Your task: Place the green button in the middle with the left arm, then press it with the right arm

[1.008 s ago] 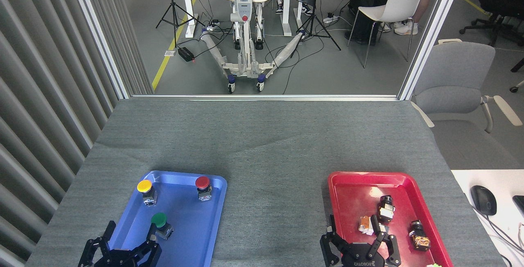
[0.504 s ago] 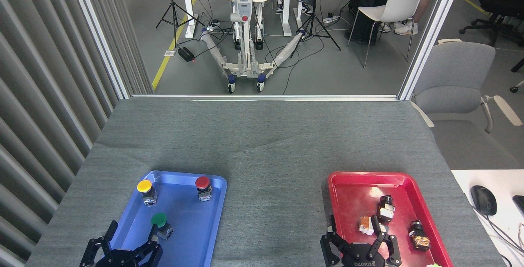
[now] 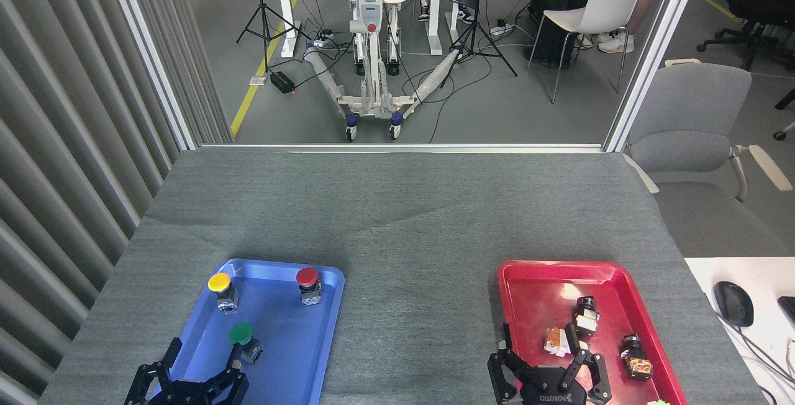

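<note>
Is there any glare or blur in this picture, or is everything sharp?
Head view: sharp throughout; even overhead light gives soft shadows on the grey felt cloth, and a pale glare patch sits on the glossy red plastic tray.

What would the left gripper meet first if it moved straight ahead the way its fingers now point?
Probably the green button in the blue tray: the open left gripper points toward it, though height is unclear.

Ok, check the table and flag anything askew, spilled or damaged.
Nothing stands out. The green button, yellow button and red button stand upright in the blue tray; only the grey cloth shows a shallow crease.
</note>
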